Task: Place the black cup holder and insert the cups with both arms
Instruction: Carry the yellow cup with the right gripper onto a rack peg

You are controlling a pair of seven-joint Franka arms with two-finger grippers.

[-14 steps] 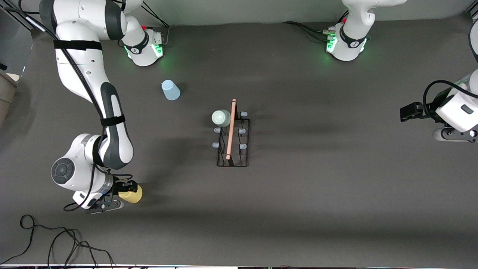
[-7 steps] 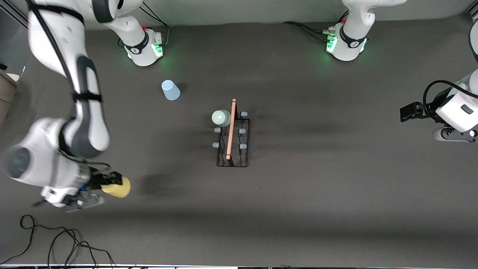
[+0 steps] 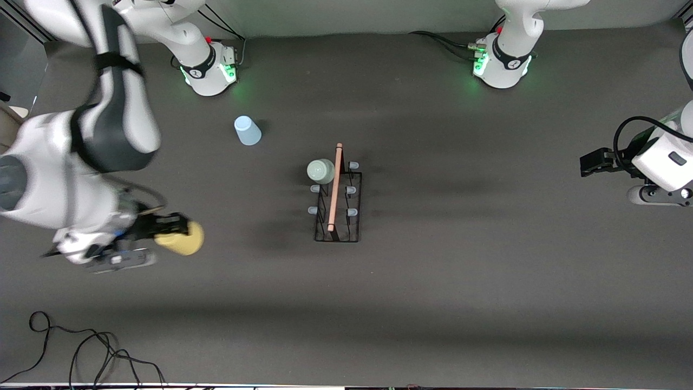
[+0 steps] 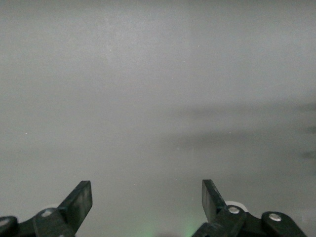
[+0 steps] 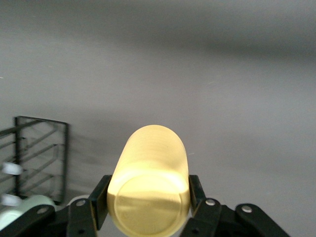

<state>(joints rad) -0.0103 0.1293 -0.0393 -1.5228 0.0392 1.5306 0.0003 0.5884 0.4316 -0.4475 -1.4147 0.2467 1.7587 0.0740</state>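
The black cup holder (image 3: 337, 208) stands mid-table, its wooden rod handle (image 3: 335, 187) along the top. A mint green cup (image 3: 320, 171) sits on one of its prongs. A light blue cup (image 3: 247, 130) stands upside down on the table toward the right arm's base. My right gripper (image 3: 169, 227) is shut on the yellow cup (image 3: 181, 238), held upside down above the table toward the right arm's end; the cup (image 5: 149, 180) fills the right wrist view between the fingers (image 5: 100, 196), with the holder (image 5: 39, 153) farther off. My left gripper (image 3: 593, 162) is open and empty, waiting at the left arm's end (image 4: 146, 195).
Black cables (image 3: 76, 352) lie at the table's near edge by the right arm's end. The two green-lit arm bases (image 3: 211, 65) (image 3: 501, 62) stand along the table's farthest edge.
My right arm has lifted the yellow cup off the table and swung it up and slightly toward the holder. The left arm has not moved.
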